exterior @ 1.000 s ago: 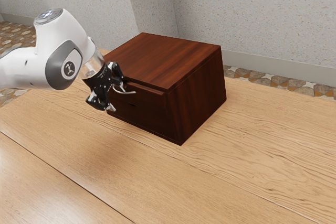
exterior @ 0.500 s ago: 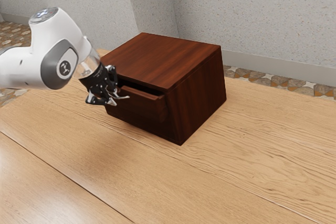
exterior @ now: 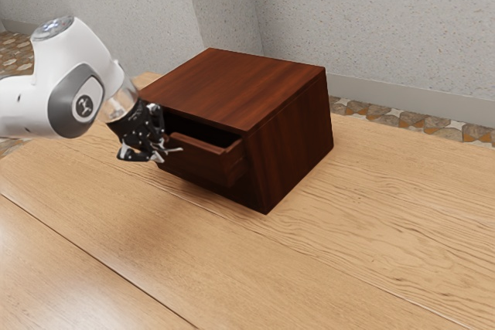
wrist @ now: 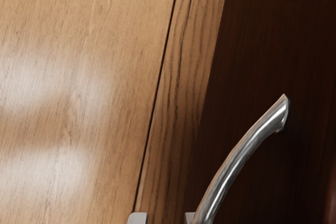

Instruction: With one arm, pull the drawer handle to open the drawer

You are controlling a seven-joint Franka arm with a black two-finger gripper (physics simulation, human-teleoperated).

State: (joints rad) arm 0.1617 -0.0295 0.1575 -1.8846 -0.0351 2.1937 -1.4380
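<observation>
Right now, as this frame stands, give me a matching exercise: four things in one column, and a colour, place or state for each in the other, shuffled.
Things:
1. drawer
2. handle
3. table
4. gripper

Descriptions:
A. light wood, bears the dark cabinet
B. silver, curved metal bar
C. partly open, its front standing out from the cabinet
D. black, at the drawer's front by the handle

Pairs: 1-C, 2-B, 3-A, 4-D
</observation>
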